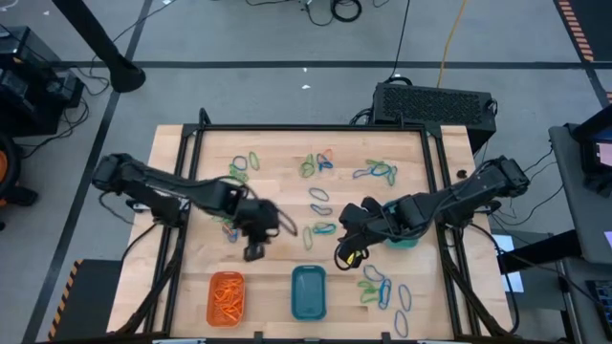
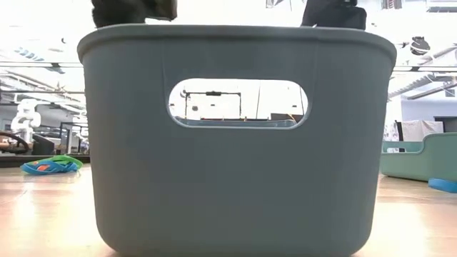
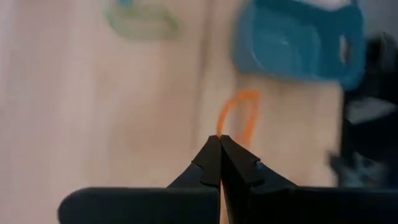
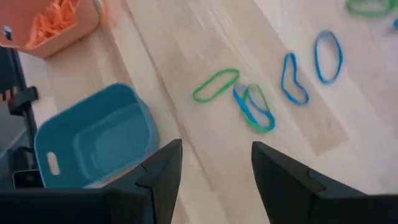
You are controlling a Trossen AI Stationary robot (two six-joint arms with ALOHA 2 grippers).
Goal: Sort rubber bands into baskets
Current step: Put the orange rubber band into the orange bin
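One orange rubber band [image 3: 239, 118], apparently in left gripper [image 3: 220, 142].

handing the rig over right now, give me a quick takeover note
Left gripper: shut on an orange rubber band, above the table near the orange basket.
Right gripper: open, empty, hovering near the blue basket.
Done: the orange basket holds a pile of orange bands; the blue basket looks empty.
A teal basket sits under the right arm, contents hidden.
Left: many blue and green bands scattered over the table, plus dropping the held band.
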